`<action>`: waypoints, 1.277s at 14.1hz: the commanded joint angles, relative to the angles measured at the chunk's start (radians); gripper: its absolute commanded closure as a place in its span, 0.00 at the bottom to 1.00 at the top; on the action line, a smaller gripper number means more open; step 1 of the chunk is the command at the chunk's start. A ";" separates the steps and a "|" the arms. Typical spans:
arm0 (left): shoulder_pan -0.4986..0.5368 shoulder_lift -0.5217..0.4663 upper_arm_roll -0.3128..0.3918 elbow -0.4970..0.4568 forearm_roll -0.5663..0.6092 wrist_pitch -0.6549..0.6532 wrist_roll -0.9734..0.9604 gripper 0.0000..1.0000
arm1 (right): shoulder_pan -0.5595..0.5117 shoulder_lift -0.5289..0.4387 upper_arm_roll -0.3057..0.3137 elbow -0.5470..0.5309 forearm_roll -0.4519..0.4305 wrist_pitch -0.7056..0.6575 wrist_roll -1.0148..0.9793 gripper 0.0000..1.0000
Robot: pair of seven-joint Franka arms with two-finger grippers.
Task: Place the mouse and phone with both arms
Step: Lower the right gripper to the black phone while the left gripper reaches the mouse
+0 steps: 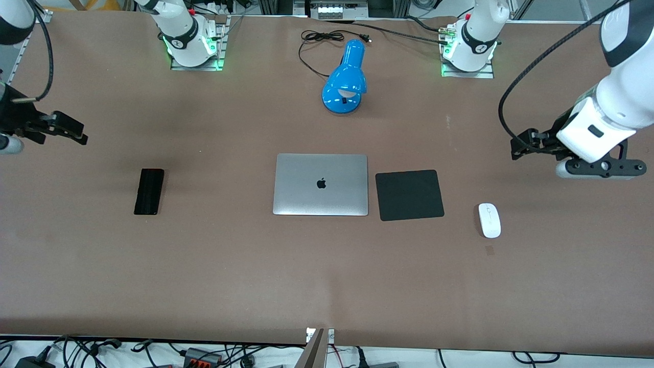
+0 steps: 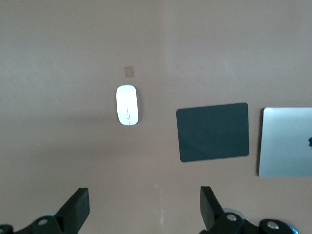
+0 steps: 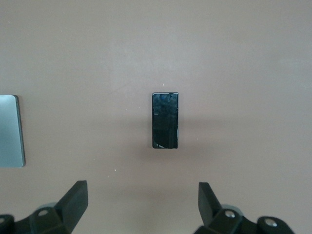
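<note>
Front view showed one phone point(image 1: 149, 191) toward the right arm's end of the counter point(image 1: 204, 266), one mouse point(image 1: 489, 220) beside one mat point(image 1: 409, 194), one laptop point(image 1: 321, 184), one lamp point(image 1: 345, 79), left pincer point(image 1: 517, 149) and right pincer point(image 1: 76, 134) both open, empty.

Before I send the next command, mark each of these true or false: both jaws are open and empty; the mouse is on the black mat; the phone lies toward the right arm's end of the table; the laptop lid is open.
1. Both the left gripper and the right gripper have open, empty jaws. True.
2. The mouse sits on the black mat. False: it lies on the bare table beside the mat, toward the left arm's end.
3. The phone lies toward the right arm's end of the table. True.
4. The laptop is open. False: its lid is closed flat.
</note>
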 commanded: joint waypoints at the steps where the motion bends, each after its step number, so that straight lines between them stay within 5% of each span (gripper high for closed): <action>1: 0.001 0.082 0.010 -0.004 0.029 0.050 -0.005 0.00 | -0.012 0.067 0.012 0.008 -0.064 0.006 0.002 0.00; 7: 0.033 0.272 0.008 -0.011 0.030 0.193 0.077 0.00 | -0.013 0.216 0.014 -0.026 -0.072 0.171 0.012 0.00; 14: 0.125 0.494 0.008 -0.019 0.030 0.371 0.197 0.00 | -0.043 0.351 0.012 -0.202 -0.071 0.490 0.014 0.00; 18: 0.124 0.512 0.008 -0.112 0.030 0.504 0.208 0.00 | -0.072 0.399 0.012 -0.323 -0.066 0.728 0.023 0.00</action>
